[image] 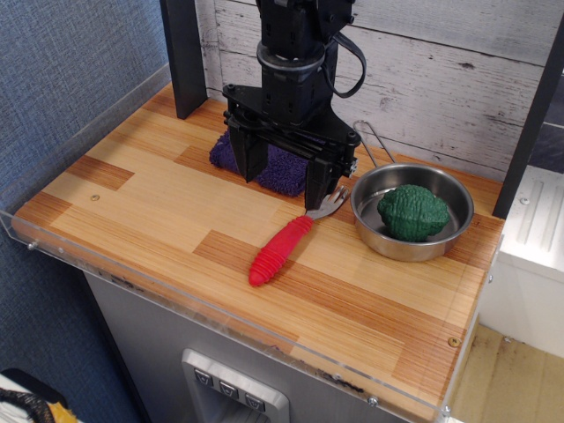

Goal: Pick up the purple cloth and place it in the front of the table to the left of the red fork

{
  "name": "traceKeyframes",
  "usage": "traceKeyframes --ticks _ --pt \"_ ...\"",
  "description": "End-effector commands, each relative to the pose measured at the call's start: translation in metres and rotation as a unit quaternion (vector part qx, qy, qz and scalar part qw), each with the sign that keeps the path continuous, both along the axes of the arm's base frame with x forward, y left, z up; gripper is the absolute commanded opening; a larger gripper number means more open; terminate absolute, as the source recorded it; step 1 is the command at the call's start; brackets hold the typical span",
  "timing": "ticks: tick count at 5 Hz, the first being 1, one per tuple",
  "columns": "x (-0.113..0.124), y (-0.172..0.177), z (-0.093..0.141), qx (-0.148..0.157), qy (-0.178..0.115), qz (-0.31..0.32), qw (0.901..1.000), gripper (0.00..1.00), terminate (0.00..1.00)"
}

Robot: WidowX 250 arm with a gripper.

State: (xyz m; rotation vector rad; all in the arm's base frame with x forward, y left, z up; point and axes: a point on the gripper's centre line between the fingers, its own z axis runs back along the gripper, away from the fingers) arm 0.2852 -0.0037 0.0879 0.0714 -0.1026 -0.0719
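Across the frame's lower left and middle, stretched the table (132,203), striped wood planks with a clear acrylic rim along its edges. At upper centre-left, lay the purple cloth (282,167), flat on the planks near the back wall, largely hidden behind the arm. Directly over it, hung the gripper (283,181), black, pointing down, jaws spread wide apart and closed on nothing; left finger low over the cloth's left part, right finger down past its right edge, just beside the fork's tines. Whether the fingertips touched cloth or wood, could not tell. Just right of centre, lay the red fork (280,249), ribbed handle angled toward the lower left, silver tines toward the upper right. At right, sat a steel pan (367,226), close beside the tines, thin wire handle reaching back, holding a bumpy green object (412,212).
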Motion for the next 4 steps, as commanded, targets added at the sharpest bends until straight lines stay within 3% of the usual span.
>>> traceKeyframes --ticks 1,4 --pt "0.0 0.0 0.0 0.0 0.0 0.0 1.0 1.0 0.0" --pt "0.047 0.082 0.009 -0.011 -0.113 0.059 0.9918 1.0 0.0"
